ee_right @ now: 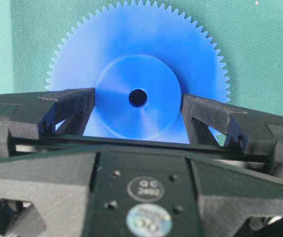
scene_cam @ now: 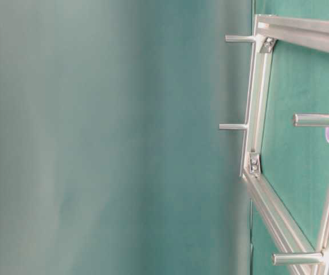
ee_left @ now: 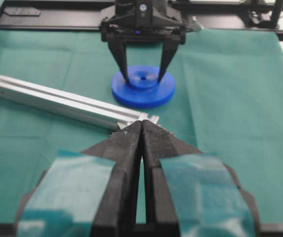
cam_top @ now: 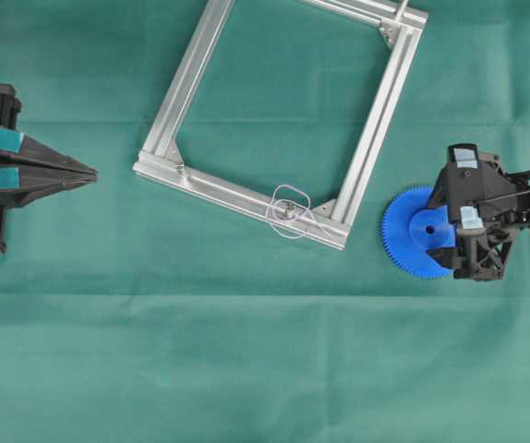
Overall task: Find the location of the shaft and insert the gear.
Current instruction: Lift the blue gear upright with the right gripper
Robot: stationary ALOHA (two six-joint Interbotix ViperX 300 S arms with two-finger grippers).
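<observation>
The blue gear [cam_top: 405, 233] lies flat on the green cloth at the right. My right gripper [cam_top: 438, 231] stands over it, open, with one finger on each side of the raised hub [ee_right: 137, 106]; the wrist view shows the centre hole between them. The shaft [cam_top: 285, 210] is a small upright pin on the near rail of the aluminium frame [cam_top: 228, 187], ringed by thin white wire loops and well left of the gear. At the far left my left gripper [cam_top: 91, 173] is shut and empty, pointing toward the frame's corner [ee_left: 146, 118].
The table-level view shows several other pins sticking out of the frame [scene_cam: 256, 103], and the wire-ringed shaft [scene_cam: 319, 120] at its right edge. Green cloth covers the whole table. Black arm bases sit at the left and right edges.
</observation>
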